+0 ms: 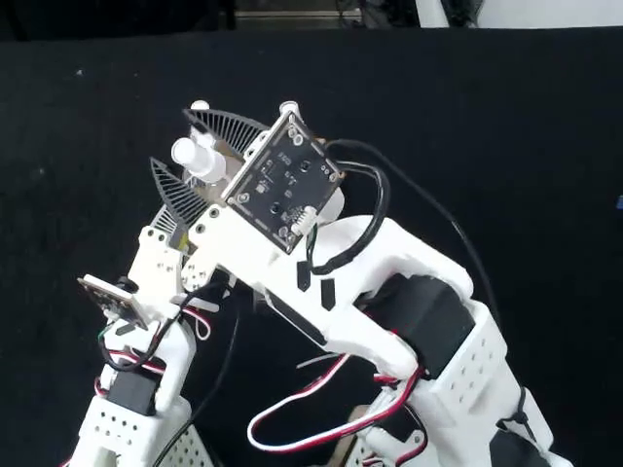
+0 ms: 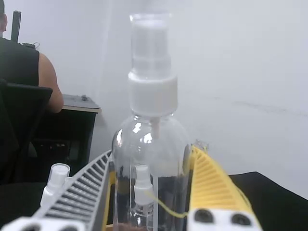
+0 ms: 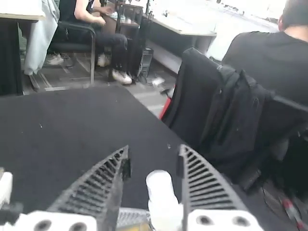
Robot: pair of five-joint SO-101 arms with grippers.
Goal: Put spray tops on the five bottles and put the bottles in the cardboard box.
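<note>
One table (image 1: 545, 146): black cloth, took up pretty much the whole backdrop of the high view.
Right arm (image 1: 389, 282): the big white one, stretched from 5 o'clock up toward 10 o'clock in the high view, with red and white wires looping under it.
Left arm (image 1: 146, 389): sat down at 7 o'clock, its upper end tucked partly under the right arm.
Bottle (image 2: 149, 159): clear and upright, held by the left gripper (image 2: 152, 151).
Left gripper: pinched onto the bottle body, grey ribbed finger touching one side and yellow finger touching the other.
Right gripper (image 3: 154, 149): two dark ribbed fingers were spread apart with a spray top (image 3: 161, 192) in the gap, close to one finger and clear of the other.
Fitted sprayer (image 2: 150, 72): white, sat on the bottle neck, thin tube running down inside.
Spray top: white, at roughly 10 o'clock from centre in the high view. Honestly couldn't tell if it was the same one as the fitted sprayer.
</note>
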